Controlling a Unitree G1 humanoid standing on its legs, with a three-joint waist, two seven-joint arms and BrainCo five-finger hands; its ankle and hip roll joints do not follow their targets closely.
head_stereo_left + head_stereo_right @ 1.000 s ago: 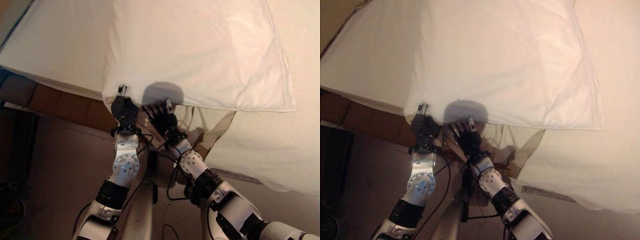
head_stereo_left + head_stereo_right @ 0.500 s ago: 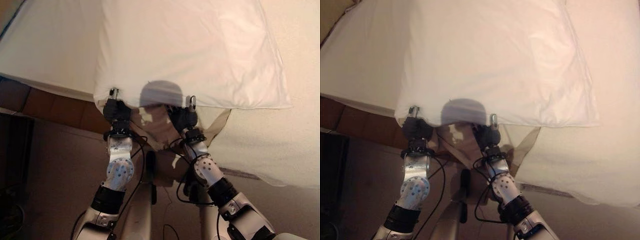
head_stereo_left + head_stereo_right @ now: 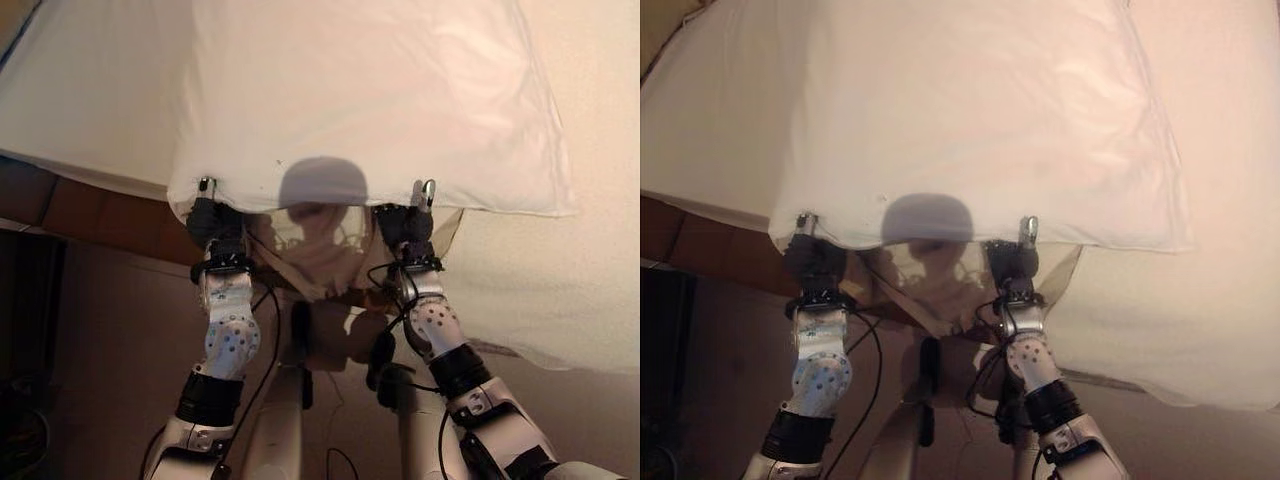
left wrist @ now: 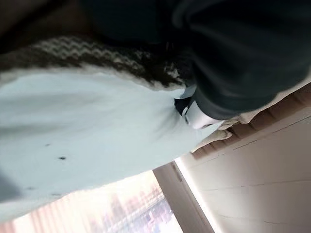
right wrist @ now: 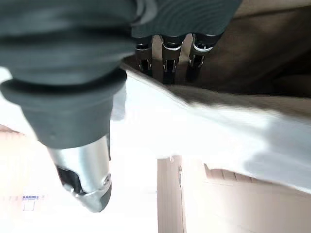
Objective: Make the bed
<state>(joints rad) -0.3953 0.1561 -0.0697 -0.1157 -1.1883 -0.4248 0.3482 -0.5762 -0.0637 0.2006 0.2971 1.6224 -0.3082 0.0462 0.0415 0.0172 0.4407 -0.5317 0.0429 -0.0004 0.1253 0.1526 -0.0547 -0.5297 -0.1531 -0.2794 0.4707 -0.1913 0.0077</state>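
Pillow, large, white and soft (image 3: 370, 100), fills the upper centre of the head views, its near hem held up along the middle of the frame over the cream bedsheet (image 3: 560, 290) at the right. The left hand (image 3: 208, 215) pinches the hem's lower-left corner, fingers under the cloth and a thumb tip poking above the edge. The right hand (image 3: 408, 222), still open, straddles the same hem right of centre, thumb over the fabric and fingers beneath, as the right wrist view confirms. The left grip looks shallow, taking only the rim of the cover. My judgement is that the risk lies there: if the two hands rise or spread unevenly, the thin hem could slide out of the left pinch and the pillow swing down toward the brown floor (image 3: 110, 330) at lower left.
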